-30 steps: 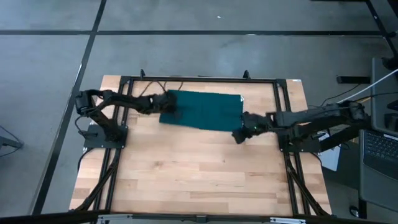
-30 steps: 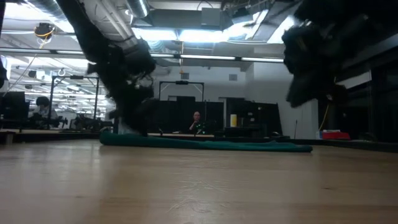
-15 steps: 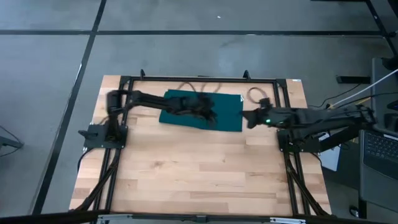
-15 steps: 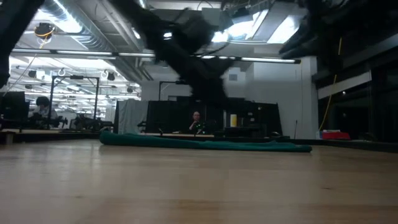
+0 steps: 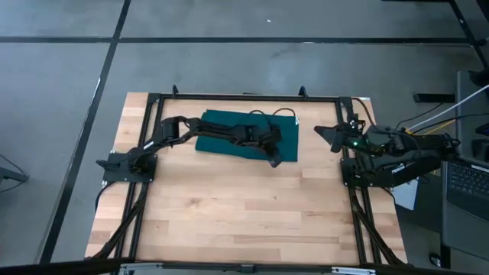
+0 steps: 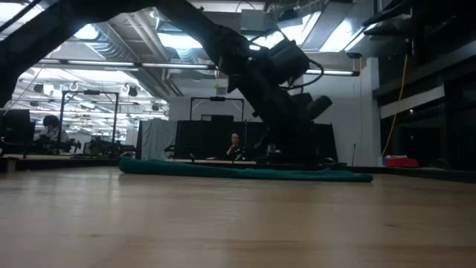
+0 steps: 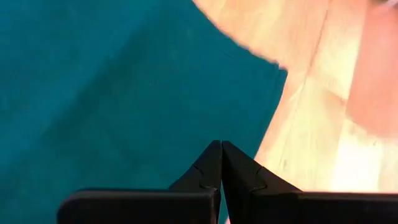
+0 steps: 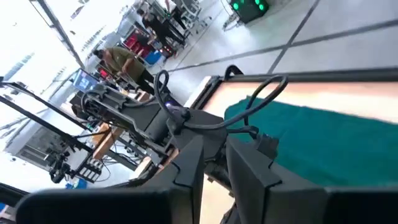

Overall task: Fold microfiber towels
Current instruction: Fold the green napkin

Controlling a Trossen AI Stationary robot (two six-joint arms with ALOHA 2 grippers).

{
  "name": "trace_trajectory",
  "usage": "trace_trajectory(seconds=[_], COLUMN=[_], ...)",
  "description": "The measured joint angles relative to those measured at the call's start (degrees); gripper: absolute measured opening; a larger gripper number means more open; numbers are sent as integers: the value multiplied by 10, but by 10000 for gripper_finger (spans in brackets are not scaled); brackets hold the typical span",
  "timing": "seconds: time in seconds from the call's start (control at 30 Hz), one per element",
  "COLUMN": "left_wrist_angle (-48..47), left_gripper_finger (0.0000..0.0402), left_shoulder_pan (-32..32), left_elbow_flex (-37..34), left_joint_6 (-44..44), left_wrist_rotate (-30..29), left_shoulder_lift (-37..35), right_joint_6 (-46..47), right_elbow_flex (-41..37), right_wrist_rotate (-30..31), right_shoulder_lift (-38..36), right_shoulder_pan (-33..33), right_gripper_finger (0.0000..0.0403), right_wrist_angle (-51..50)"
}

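The dark teal towel (image 5: 221, 121) lies flat on the far half of the wooden table; it also shows in the low view (image 6: 245, 173), the left wrist view (image 7: 93, 81) and the right wrist view (image 8: 323, 137). My left arm reaches across the towel, and my left gripper (image 5: 273, 159) is shut at the towel's near right corner (image 7: 273, 74). My right gripper (image 5: 319, 131) is open and empty. It is drawn back off the towel's right end, raised and tipped up; its fingers show in its wrist view (image 8: 214, 149). My left gripper (image 7: 221, 144) points its shut fingertips down over the towel close to its near right corner. I cannot tell whether the tips touch the cloth. The towel lies flat under them, with no fold raised.
A black frame (image 5: 244, 97) runs around the table, with cable loops at its far rail. A laptop (image 5: 466, 179) stands off the table's right edge. A person (image 8: 121, 62) shows in the room beyond. Bare wood (image 5: 244, 214) fills the near half.
My left gripper has swept from the towel's left end across it toward the table's right, to its near right corner. My right gripper has drawn back from the towel's right near corner toward the right edge, rising and tipping up. The towel has stayed flat.
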Motion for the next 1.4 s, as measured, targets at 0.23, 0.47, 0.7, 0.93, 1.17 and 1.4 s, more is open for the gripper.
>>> trace_trajectory(seconds=[0.23, 0.47, 0.7, 0.93, 1.17, 1.4], left_wrist_angle=[-88, -212, -165, 29, 83, 141], left_gripper_finger=[2, 2, 2, 2, 2, 2], left_shoulder_pan=[-8, -92, -219, -408, -467, -416], left_elbow_flex=[2, -16, -227, -481, -456, -339], left_joint_6=[6, 22, -183, -463, -352, -165], left_wrist_rotate=[21, 49, -9, -173, -307, -343], left_shoulder_lift=[7, -25, -175, -349, -377, -311], right_joint_6=[-26, -36, -35, -50, -197, -347], right_elbow_flex=[0, 0, 0, 1, 0, -1], right_wrist_rotate=[-9, -40, -96, -205, -300, -307], right_shoulder_lift=[-1, -1, 20, 112, 233, 252], right_shoulder_pan=[0, 0, 0, 1, 18, 14], right_gripper_finger=[77, 77, 77, 77, 71, 56], right_wrist_angle=[14, 37, 24, 36, -62, -137])
